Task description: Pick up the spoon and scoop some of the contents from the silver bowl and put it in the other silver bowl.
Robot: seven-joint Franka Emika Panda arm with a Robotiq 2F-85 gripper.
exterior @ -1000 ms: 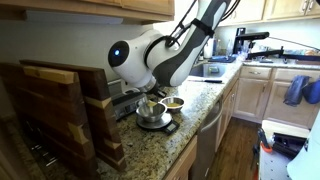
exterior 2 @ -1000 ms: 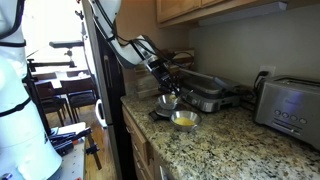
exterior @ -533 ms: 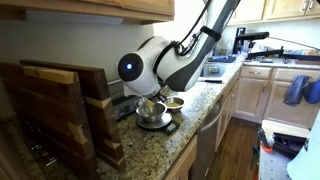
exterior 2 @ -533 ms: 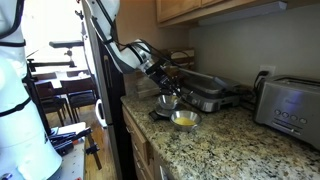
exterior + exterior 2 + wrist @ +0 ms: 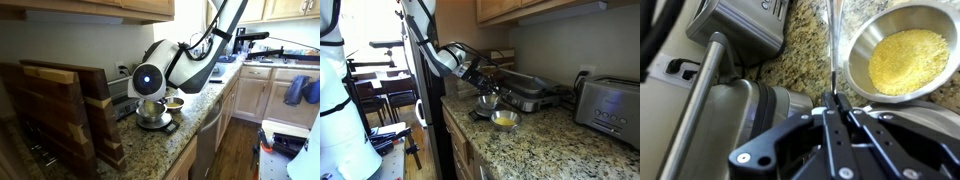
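Note:
My gripper (image 5: 832, 98) is shut on the spoon (image 5: 830, 50), whose thin pale metal handle runs straight up from the fingertips. A silver bowl of yellow grains (image 5: 902, 52) sits just right of the handle. In both exterior views the gripper (image 5: 485, 88) hangs over the second silver bowl (image 5: 488, 101) (image 5: 152, 113), with the yellow-filled bowl (image 5: 504, 120) (image 5: 174, 102) beside it. The spoon's scoop end is hidden, and some yellow shows inside the second bowl.
The yellow-filled bowl stands on a speckled granite counter (image 5: 550, 140), the other on a low base there. A metal grill press (image 5: 740, 30) (image 5: 525, 92) sits close behind the bowls. A toaster (image 5: 610, 110) stands further along. Wooden cutting boards (image 5: 60, 110) stand at the counter's near end.
The arm's round joint has swung toward the bowls and lower, and the upper arm has shifted along the counter. The gripper stays over the same bowl, still shut on the spoon.

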